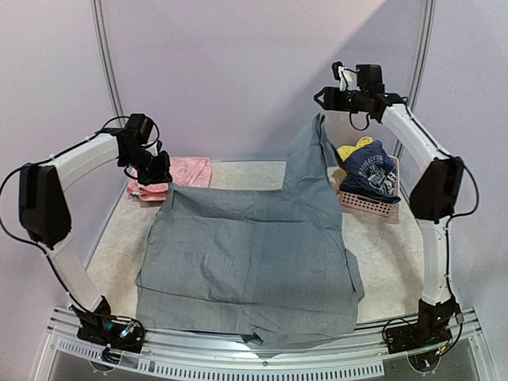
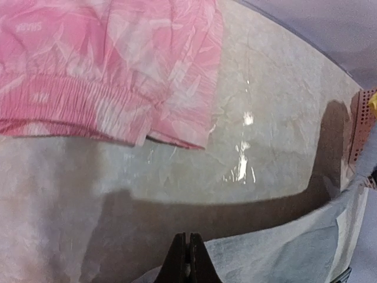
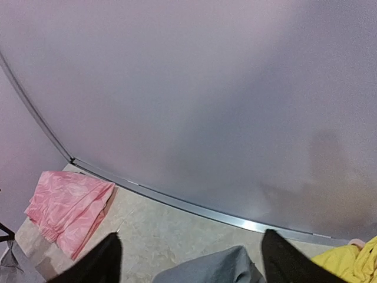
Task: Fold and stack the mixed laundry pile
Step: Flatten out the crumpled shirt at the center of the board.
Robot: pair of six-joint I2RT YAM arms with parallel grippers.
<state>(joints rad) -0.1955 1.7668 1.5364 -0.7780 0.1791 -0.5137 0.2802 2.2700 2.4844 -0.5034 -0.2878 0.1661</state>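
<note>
Spread wide over the table (image 1: pixel 119 230), near hem hanging a little past the front edge: the grey shirt (image 1: pixel 246 254), broader from left to right than from near to far. Far-left corner pinched in the left gripper (image 1: pixel 156 171), fingers pressed together on the cloth, held up over the table just beside a folded pink piece (image 1: pixel 189 170). Far-right corner drawn up into a peak directly under the right gripper (image 1: pixel 324 99), raised high near the back wall. In the right wrist view, fingers (image 3: pixel 109 256) standing well apart with the grey cloth low between them, seemingly touching neither; so open, gripping nothing. To the right, a pink basket (image 1: pixel 373 206) with a navy top (image 1: pixel 373 173) and a yellow piece (image 1: pixel 351 149) inside, not yet folded. Probably the spreading-out step, early in the task. For the next move, right arm clearly the nearer one to the raised corner, just below its hand; probably needs a new pinch there, or a lower grasp along the right edge.
</note>
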